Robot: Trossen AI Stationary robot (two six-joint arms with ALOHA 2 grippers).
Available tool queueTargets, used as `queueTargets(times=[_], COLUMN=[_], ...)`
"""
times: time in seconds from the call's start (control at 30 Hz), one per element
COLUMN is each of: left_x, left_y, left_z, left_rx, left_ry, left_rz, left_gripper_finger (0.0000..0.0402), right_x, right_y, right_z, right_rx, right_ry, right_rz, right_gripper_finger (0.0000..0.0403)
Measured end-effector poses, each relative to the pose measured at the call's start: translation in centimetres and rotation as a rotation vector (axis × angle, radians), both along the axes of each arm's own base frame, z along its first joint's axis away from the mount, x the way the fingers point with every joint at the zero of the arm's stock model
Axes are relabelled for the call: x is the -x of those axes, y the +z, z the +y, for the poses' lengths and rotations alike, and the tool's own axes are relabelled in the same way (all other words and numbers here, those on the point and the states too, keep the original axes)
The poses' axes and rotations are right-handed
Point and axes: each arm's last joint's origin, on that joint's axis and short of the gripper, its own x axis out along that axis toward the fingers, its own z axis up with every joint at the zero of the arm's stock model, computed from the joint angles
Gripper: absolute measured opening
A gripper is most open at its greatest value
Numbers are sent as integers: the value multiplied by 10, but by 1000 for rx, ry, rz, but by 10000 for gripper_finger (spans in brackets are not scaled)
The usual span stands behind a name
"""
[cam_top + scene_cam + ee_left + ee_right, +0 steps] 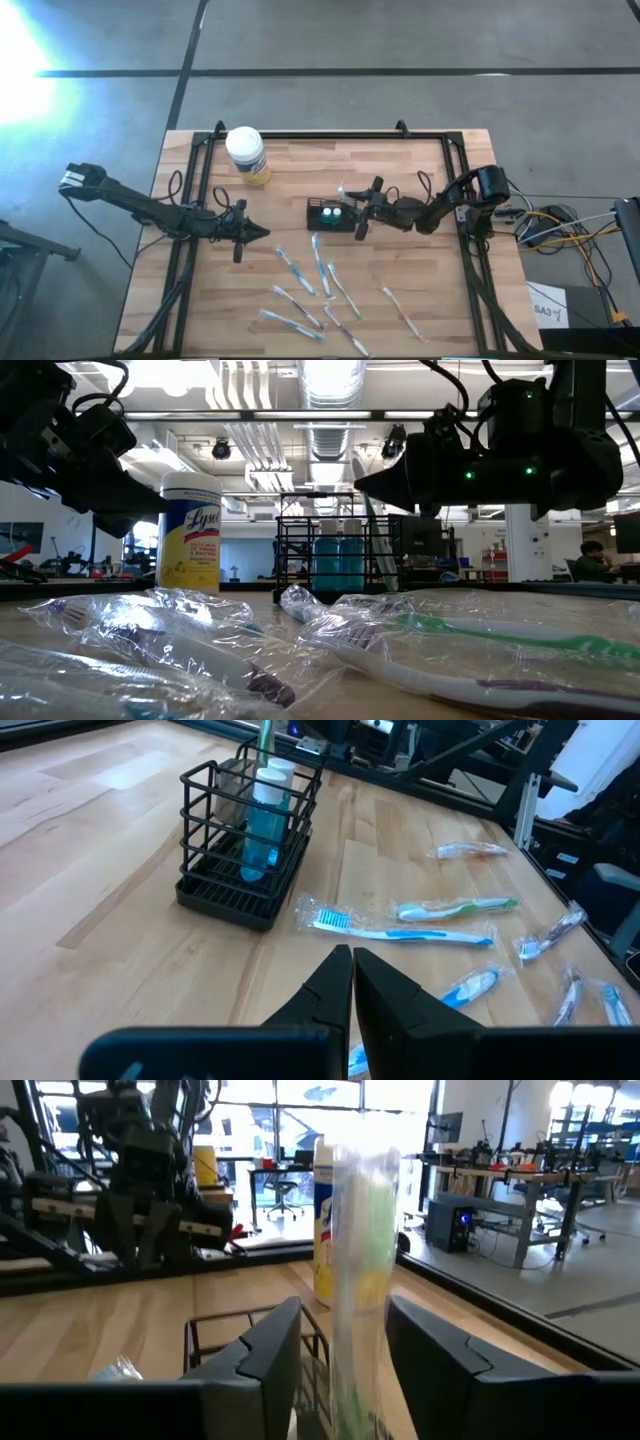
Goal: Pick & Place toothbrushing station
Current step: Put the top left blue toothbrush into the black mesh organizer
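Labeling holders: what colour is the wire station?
Black wire station; clearest in the left wrist view.

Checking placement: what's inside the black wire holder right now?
In the black wire holder: two blue-and-white tubes and an upright wrapped green toothbrush between the open right gripper fingers. Compartment bottoms are hidden.

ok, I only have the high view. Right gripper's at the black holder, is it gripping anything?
Observer: No. The right wrist view shows the right gripper open, with a wrapped toothbrush upright between its jaws and a gap on each side.
Operator: Anything in the holder?
Observer: In the left wrist view, the holder has a blue bottle with a white cap standing inside.
Operator: Left gripper?
Observer: The left gripper is shut, empty and pointed at the holder.
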Motion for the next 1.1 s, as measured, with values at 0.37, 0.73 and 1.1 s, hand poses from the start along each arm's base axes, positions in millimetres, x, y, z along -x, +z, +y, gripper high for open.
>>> queueTargets(times=[0.37,0.73,1.1], left_x=[0,0,0], left_y=[0,1,1], left_z=[0,0,0], left_rx=[14,48,68], left_ry=[4,11,16], left_rz=[-5,-8,-8], left_gripper_finger=[19,19,19], right_x=[22,98,139], right_y=[46,78,49], right_z=[14,27,25], right_rx=[38,37,-13], right_ry=[56,147,155], right_rz=[-79,-131,-73], right_gripper_finger=[166,138,80])
